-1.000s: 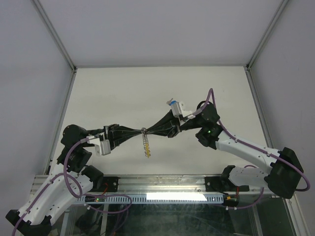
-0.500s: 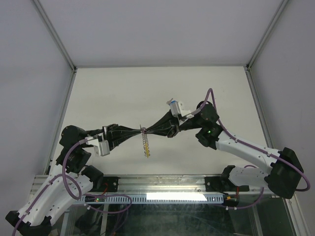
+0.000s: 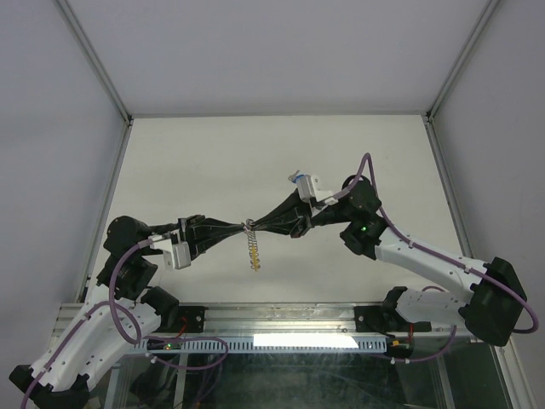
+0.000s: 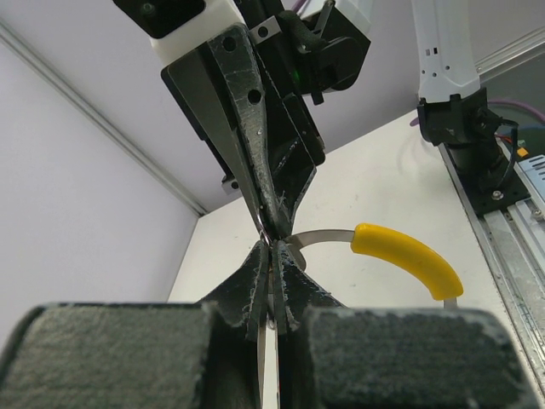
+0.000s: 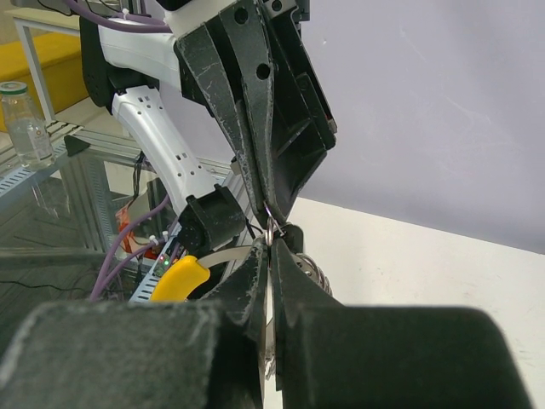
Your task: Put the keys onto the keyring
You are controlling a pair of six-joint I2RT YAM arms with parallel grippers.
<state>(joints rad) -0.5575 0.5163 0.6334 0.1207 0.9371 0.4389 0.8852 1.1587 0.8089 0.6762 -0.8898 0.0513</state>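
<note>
Left gripper [image 3: 242, 227] pinches the keyring [image 4: 400, 254]; right gripper [image 3: 256, 225], shut tip-to-tip against it, grips something I cannot make out. Keep the left steady; move the right in tiny twists.

White table [image 3: 213, 162], perhaps a bottle [image 5: 21, 119]

The right tool [image 5: 271, 256] is shut tip to tip against the shut left tool [image 5: 266, 203]. The keyring [image 5: 223, 254] is gripped where they meet, its yellow segment [image 5: 181, 277] sticking out to the front, above the worktop [image 5: 409, 256].
</note>
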